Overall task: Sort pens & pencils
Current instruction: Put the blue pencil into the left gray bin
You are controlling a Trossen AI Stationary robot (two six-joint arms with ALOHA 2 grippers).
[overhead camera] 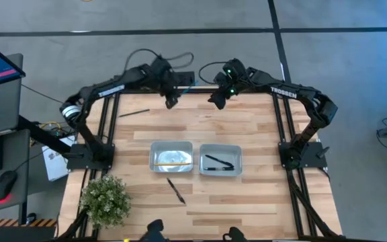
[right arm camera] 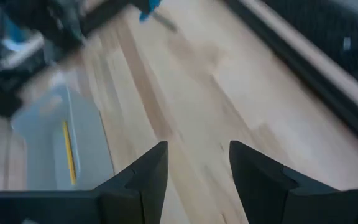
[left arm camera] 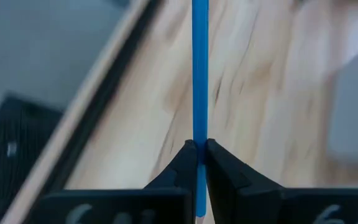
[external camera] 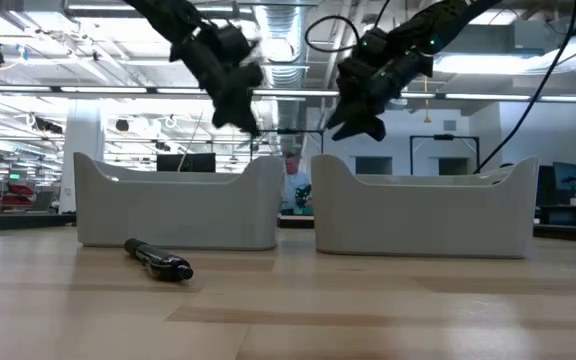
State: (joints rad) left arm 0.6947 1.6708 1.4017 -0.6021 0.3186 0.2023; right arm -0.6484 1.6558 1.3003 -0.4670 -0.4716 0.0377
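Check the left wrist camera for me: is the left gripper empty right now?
No: the left gripper is shut on the blue pencil, which stands straight up from between its fingers.

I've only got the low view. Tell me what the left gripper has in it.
Observer: The left gripper is shut on the blue pencil, above the table's far side.
Operator: Report what's in the trays; their walls hide it from me.
Observer: The tray on the left arm's side holds a yellow pencil; the other tray holds black pens.
Operator: Now the right gripper.
Observer: The right gripper is open and empty, raised near the left one.
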